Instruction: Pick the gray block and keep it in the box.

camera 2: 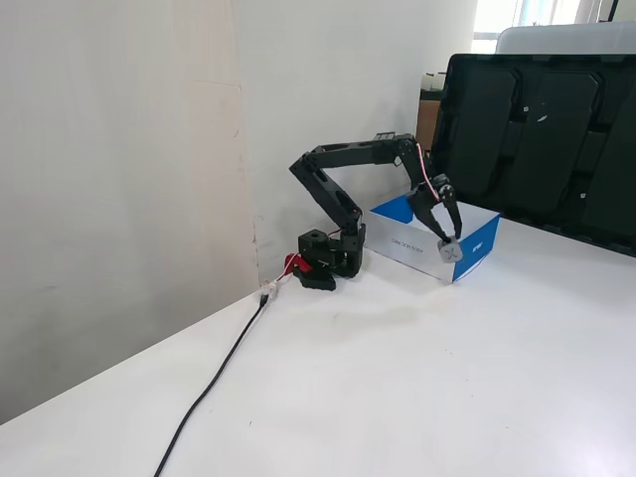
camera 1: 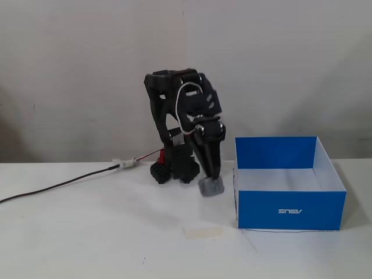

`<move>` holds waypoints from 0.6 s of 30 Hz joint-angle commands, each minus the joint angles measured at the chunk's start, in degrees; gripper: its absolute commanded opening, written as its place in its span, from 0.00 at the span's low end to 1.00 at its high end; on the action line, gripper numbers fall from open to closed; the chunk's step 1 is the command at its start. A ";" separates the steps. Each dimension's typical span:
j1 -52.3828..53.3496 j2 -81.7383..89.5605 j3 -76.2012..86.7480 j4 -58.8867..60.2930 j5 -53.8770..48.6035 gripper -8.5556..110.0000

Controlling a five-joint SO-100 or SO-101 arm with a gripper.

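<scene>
Front fixed view, risk: the gray block (camera 1: 211, 186) hangs off the bench (camera 1: 87, 232), pinched only at the tips of the end effector (camera 1: 210, 183); it could slip, or clip the near wall of the box (camera 1: 290, 210).
Front fixed view, grip: fingers narrow, clamped on the block, just left of the box.
Side fixed view, grip: the end effector (camera 2: 449, 248) holds the block (camera 2: 450, 251) in the air, in front of the box (camera 2: 417, 243).

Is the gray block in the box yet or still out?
Out. The gray block hangs in the shut gripper, lifted off the table, left of the box.
</scene>
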 commanded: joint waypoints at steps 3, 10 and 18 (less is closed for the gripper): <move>-9.40 4.75 -12.30 5.80 0.35 0.07; -30.76 4.22 -13.10 10.90 0.53 0.07; -33.05 -2.20 -7.82 5.62 0.62 0.27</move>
